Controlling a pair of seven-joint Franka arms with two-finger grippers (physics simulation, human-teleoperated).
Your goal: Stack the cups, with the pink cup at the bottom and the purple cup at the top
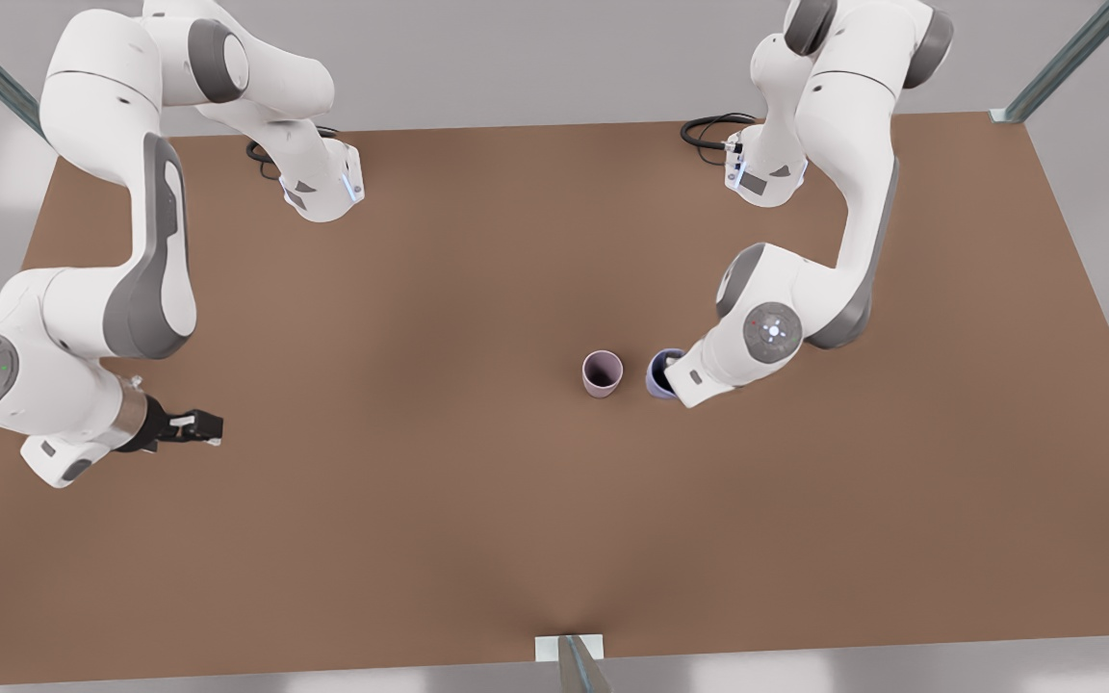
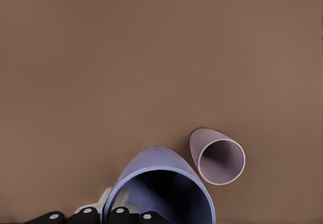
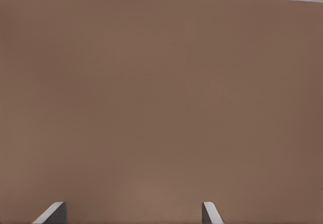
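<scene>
Front view: the pink cup (image 1: pixel 603 373) is seen upright on the brown table (image 1: pixel 420 539), its mouth open upward and nothing seen inside it except a darker interior. Just beside the pink cup, on the front view's right, the purple cup (image 1: pixel 659 373) is held up off the table, partly covered by the wrist of the arm that reaches down over it; the two cups are set apart by a narrow gap and are not stacked. In the left wrist view the purple cup (image 2: pixel 160 188) is seen close up with a dark, hollow interior, and the pink cup (image 2: pixel 218 156) is seen beyond it, likewise with nothing in it. The left gripper (image 2: pixel 115 209) is placed at the purple cup's rim, one pale finger (image 2: pixel 121 200) being seen inside the wall and another outside it; the wall is pinched between them. That arm is bent at the elbow and angled down toward the cups. The right gripper (image 1: pixel 198 426) is held well apart from the pink cup, far toward the front view's left, pointing roughly level over bare table, the arm waiting. In the right wrist view its fingertips (image 3: pixel 50 213) are seen spread wide with nothing between them.
</scene>
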